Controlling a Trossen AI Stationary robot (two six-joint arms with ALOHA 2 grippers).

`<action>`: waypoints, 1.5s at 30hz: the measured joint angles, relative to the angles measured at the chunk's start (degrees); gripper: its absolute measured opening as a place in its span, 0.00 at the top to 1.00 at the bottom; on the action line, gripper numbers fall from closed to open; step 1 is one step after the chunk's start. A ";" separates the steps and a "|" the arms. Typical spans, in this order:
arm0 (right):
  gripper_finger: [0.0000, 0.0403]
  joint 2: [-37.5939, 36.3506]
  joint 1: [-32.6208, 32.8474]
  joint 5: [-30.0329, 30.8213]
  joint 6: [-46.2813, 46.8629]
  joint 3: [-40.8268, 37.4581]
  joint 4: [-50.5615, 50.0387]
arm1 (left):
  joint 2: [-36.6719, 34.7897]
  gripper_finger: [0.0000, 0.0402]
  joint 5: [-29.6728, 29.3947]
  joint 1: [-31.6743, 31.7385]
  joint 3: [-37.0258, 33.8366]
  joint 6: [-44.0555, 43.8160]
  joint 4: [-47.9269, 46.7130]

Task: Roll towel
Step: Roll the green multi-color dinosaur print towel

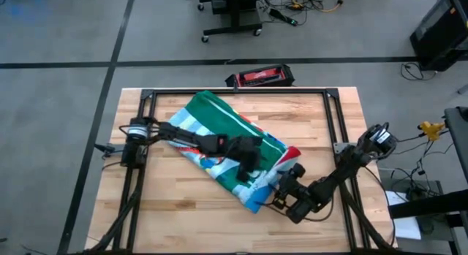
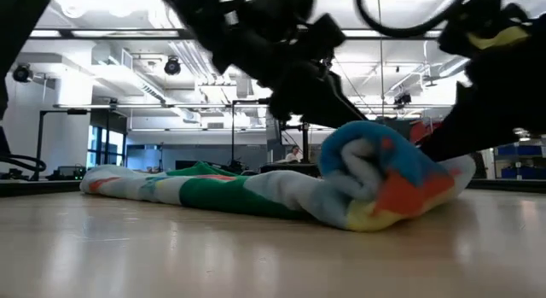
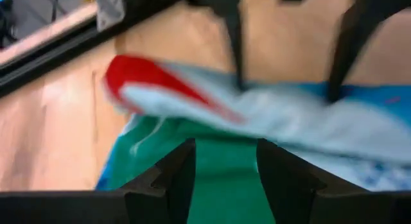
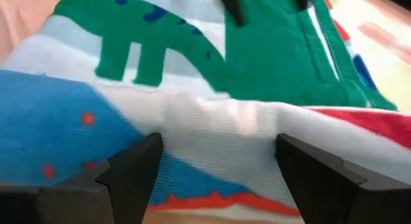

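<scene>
The towel (image 1: 219,138) lies slantwise on the table, from the far left to the near right. Its near-right end is rolled into a thick roll (image 2: 384,178); the rest lies flat (image 2: 196,189). My left gripper (image 1: 248,158) is open over the towel's middle, just behind the roll, with green cloth (image 3: 225,179) showing between its fingers. My right gripper (image 1: 281,188) is open at the roll's near-right side, with the roll (image 4: 212,134) filling the gap between its fingers. My left gripper comes from the table's left, slanting down, its open fingers (image 3: 173,179) over the flat green cloth next to the roll; I cannot tell whether they touch it. My right gripper meets the roll from the table's near right, slanting down. Its open fingers (image 4: 135,166) stand against the roll's outer white and blue layer (image 4: 212,140), one on either side of a bulge. The roll lies on the table.
A black metal frame (image 1: 238,92) runs around the wooden table top (image 1: 175,211). A red and black case (image 1: 259,77) lies just beyond the far edge. Bare wood lies near and to the left of the towel.
</scene>
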 joint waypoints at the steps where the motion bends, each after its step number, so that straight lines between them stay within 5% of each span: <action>1: 0.27 -0.01 -0.58 -0.03 -1.15 0.00 0.62 | -0.32 0.66 0.64 -0.59 -2.43 -0.71 3.93; 5: 0.27 -0.02 -3.01 -2.36 -4.89 0.00 2.97 | -0.47 0.70 1.55 -2.99 -8.17 -3.42 14.24; 21: 0.29 -0.76 -4.20 -4.12 -5.26 0.02 1.71 | 6.88 0.71 3.53 -5.22 -7.62 -4.87 16.41; 29: 0.33 -11.32 -4.63 -2.02 -3.14 -0.05 -10.43 | 10.28 0.71 3.86 -5.20 -7.34 -4.89 20.25; 35: 0.33 -17.75 -11.00 -4.44 -7.78 -1.47 -13.36 | 10.71 0.71 3.86 -5.07 -7.41 -4.82 21.59; 40: 0.32 -16.35 -18.27 -10.66 -12.73 -2.20 -13.07 | 10.76 0.71 3.62 -4.77 -7.47 -5.56 21.64; 45: 0.34 -16.31 -21.16 -10.59 -13.89 -2.59 -13.49 | 10.76 0.71 3.43 -4.70 -7.60 -6.40 21.36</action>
